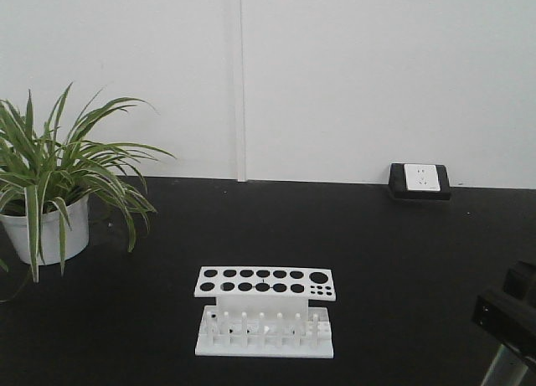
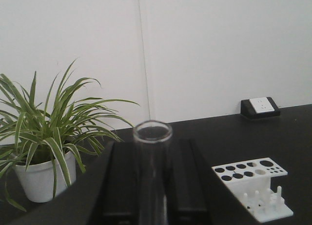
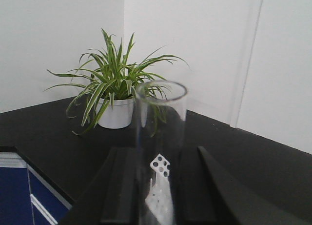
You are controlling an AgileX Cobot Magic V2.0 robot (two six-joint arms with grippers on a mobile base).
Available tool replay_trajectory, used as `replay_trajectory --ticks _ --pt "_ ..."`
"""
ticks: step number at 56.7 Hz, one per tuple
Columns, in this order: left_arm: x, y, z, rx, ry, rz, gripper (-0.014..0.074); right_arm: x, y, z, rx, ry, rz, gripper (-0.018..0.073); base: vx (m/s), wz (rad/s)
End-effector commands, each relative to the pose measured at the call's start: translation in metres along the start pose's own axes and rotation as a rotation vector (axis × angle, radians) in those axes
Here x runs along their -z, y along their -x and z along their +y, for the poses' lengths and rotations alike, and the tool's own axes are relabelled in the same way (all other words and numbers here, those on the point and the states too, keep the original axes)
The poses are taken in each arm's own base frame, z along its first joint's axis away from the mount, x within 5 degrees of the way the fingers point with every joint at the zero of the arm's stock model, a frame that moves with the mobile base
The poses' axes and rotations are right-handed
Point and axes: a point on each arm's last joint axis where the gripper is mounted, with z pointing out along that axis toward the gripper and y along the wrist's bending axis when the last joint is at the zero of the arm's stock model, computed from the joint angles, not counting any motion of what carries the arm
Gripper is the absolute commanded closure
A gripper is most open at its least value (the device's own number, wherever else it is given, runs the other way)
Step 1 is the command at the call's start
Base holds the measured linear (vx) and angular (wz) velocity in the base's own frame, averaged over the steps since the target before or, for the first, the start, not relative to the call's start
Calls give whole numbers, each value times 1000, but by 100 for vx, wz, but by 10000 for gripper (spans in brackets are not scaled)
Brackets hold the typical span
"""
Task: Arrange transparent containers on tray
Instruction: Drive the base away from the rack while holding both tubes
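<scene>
Left claw is gripping a test tube upright, rim up, above the black table. White holed rack is standing mid-table. Right claw is clamping a second test tube likewise. Tray is that white rack. Advice: carrying both tubes level, lowering slowly, releasing only once the glass is resting inside a tray hole.

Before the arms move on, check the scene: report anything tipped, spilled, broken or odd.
Nothing is spilled or broken. The white rack stands level and empty; the plant is upright. The left gripper holds the left tube upright, the right gripper the right tube. Nothing looks odd.
</scene>
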Motion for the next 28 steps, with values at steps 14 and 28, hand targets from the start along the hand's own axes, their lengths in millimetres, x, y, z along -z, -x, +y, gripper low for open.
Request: replay_trajectory --ticks 14,28 --pt "1 18 -2 5 -26 -105 486 2 17 -3 11 -26 -108 466 -25 1" --pt "1 18 -2 5 -26 -105 486 2 17 -3 11 -26 -108 466 -29 1"
